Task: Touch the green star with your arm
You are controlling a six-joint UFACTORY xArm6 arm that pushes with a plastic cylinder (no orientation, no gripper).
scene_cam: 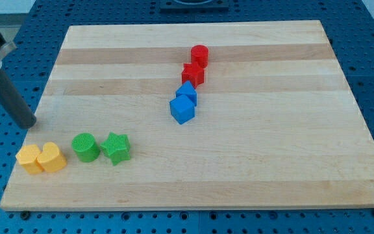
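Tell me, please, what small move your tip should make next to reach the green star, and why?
Probably a slide toward the view's right and slightly down. My tip sits at the board's left edge, above the two yellow blocks, touching nothing. The green star lies to the right, just beyond the green cylinder. I would pass above the cylinder so as to meet the star first.
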